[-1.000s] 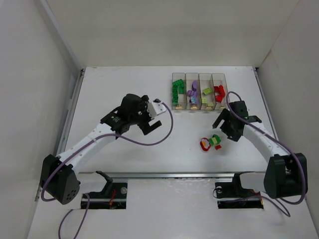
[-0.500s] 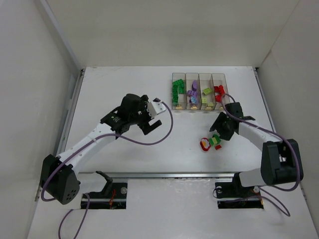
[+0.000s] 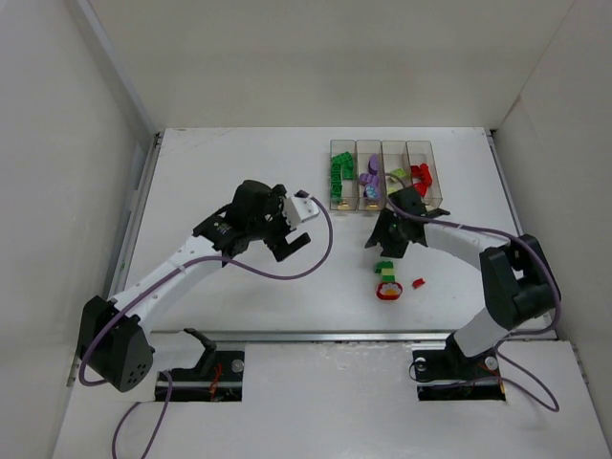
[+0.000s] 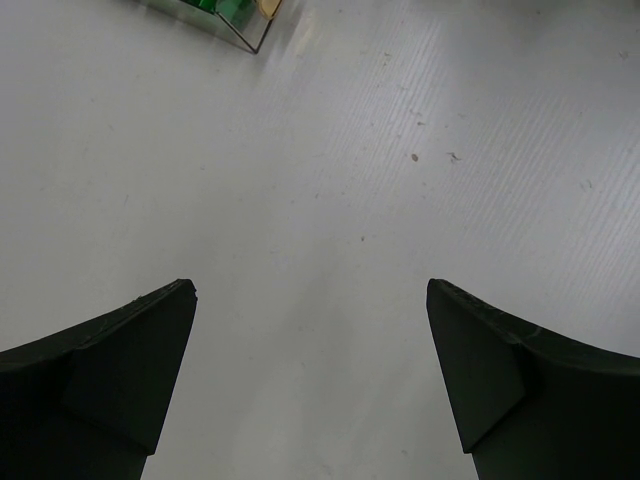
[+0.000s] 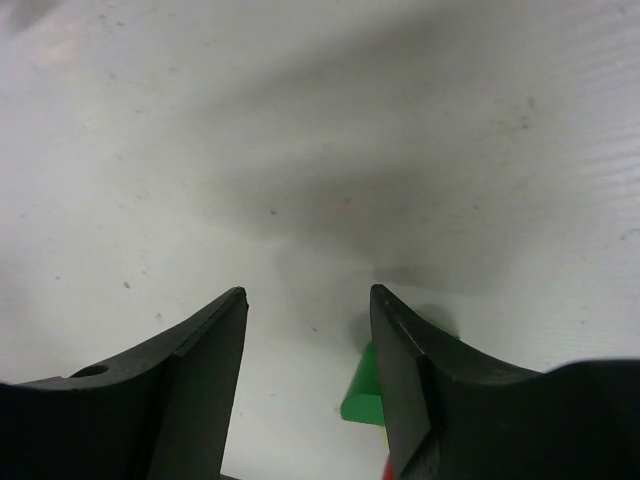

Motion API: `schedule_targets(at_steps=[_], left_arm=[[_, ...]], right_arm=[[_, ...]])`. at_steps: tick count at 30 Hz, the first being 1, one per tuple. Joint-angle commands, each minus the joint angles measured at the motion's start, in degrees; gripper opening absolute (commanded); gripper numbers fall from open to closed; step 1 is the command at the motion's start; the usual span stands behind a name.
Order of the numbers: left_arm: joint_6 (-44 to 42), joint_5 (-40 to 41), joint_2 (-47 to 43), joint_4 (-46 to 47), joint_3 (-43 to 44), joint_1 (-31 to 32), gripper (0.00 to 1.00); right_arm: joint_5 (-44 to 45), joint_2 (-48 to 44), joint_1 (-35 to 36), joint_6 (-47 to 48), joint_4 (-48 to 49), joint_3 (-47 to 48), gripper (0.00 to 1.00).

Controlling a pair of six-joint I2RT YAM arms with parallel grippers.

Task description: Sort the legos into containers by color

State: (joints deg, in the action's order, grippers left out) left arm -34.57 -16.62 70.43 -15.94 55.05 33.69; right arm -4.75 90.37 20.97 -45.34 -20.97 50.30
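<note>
Four clear bins (image 3: 381,145) stand in a row at the back and hold green, purple, yellow-green and red legos. A small stack of legos lies loose on the table: a green brick (image 3: 383,267) on a yellow-green and a red one (image 3: 388,291). A small red piece (image 3: 418,283) lies to its right. My right gripper (image 3: 380,240) is open and empty, low over the table just behind the green brick, which shows beside its right finger in the right wrist view (image 5: 362,388). My left gripper (image 3: 290,240) is open and empty over bare table; the corner of the green bin (image 4: 235,15) shows at the top of its wrist view.
White walls enclose the table on the left, back and right. A metal rail (image 3: 335,336) runs along the near edge by the arm bases.
My right arm has swung left, from right of the loose legos to behind them. The loose legos have shifted left, and a small red piece now lies apart. The left arm has not moved.
</note>
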Motion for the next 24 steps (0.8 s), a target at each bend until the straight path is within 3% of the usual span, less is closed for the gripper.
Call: schedule_targets(at_steps=[1,3,4,5,9,13,20,24], left_arm=[[-0.7,-2.7,-0.1,-1.1,3.0,0.7,1.0],[-0.7,-3.3,-0.1,-1.6,3.5,0.7,1.0],[-0.7,-3.3,-0.1,-1.6,3.5,0.7,1.0],[-0.7,-3.3,-0.1,-1.6,3.5,0.7,1.0],[-0.2,-2.8,-0.7,-0.5,1.6,0.7,1.0],[0.4,-2.8,-1.3,-0.5,0.6,0.7,1.0],[1.0,-2.2,-3.0,0.6,0.1,0.7,1.0],[1.5,-2.2,-3.5,0.6,-0.5,0.7,1.0]], right_arm=[[1.1,0.9,1.5,0.0,0.2,7.0,0.58],[4.6,1.6,2.1,3.9,-5.9,9.8,0.67],[10.4,0.7,3.4,5.2,-8.6,11.2,0.73],[17.3,-1.1,4.4,7.6,-14.0,13.4,0.85],[21.5,-5.6,8.4,14.1,-19.9,12.5,0.95],[13.6,-5.6,10.5,16.1,-22.0,9.0,0.95],[12.5,-9.6,11.8,11.7,-22.0,2.8,0.95],[12.0,-7.5,11.8,12.7,-19.1,1.6,0.87]])
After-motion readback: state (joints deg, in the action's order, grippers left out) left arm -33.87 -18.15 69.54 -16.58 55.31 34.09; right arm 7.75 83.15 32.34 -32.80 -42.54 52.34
